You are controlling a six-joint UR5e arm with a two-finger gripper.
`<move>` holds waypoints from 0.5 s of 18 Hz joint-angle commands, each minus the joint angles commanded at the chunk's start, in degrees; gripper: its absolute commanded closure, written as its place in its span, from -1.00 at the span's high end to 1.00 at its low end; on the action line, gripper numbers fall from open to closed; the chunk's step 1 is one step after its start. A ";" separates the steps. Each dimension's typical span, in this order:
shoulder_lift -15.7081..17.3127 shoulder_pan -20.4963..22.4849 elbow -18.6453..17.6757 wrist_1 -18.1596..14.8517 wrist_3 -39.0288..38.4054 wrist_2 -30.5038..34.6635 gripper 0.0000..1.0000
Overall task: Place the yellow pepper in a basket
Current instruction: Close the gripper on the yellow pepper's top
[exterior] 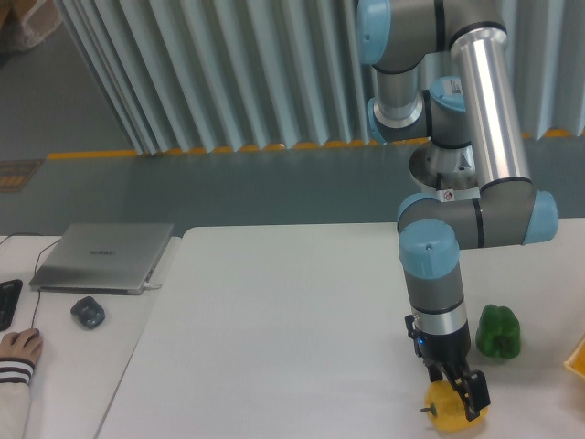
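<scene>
The yellow pepper [448, 414] lies on its side on the white table near the front edge, its short dark stem pointing left. My gripper [464, 395] comes down toward its top, black fingers open above the pepper's upper right side; the fruit is partly hidden by the fingertips. A small orange-yellow corner of the basket [577, 358] shows at the right edge of the frame, well to the right of the pepper.
A green bell pepper [498, 331] stands right of the arm, between the gripper and the basket. Left of the table a side desk holds a closed laptop [103, 256], a dark mouse [88, 313] and a person's hand [18, 347].
</scene>
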 joint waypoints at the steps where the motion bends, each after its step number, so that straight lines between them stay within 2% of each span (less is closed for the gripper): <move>1: -0.09 0.00 0.00 -0.09 0.00 0.09 1.00; 9: -0.44 -0.18 -0.09 -0.09 -0.96 0.18 1.00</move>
